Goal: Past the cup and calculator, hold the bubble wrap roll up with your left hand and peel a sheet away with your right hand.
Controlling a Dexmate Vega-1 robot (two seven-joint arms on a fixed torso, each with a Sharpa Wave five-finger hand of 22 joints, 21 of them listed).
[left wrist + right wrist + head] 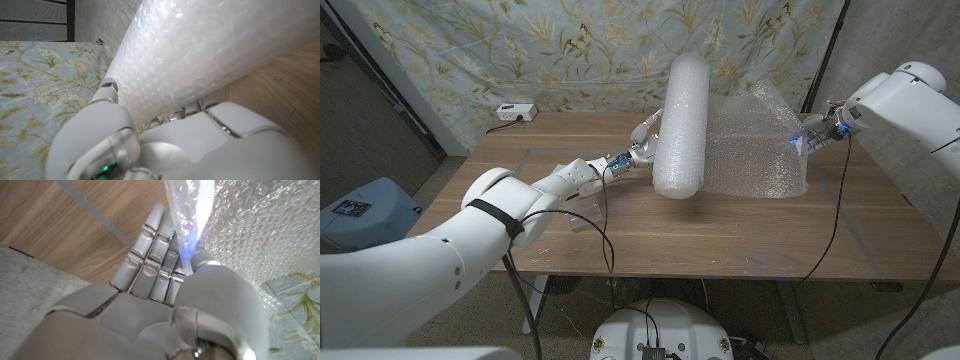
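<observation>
1. Head view: the left hand (642,140) braces the bubble wrap roll (681,125), standing it on end on the table (740,235). Right of the roll a loose sheet (760,150) is drawn out, its far edge pinched in the right hand (817,133). I'd say the peel is well along but not yet free. A white box (516,112) sits well left of the roll.
2. Left wrist view: fingers (192,107) press the roll.
3. Right wrist view: the sheet's edge (187,215) is nipped against the fingers (150,255).
</observation>
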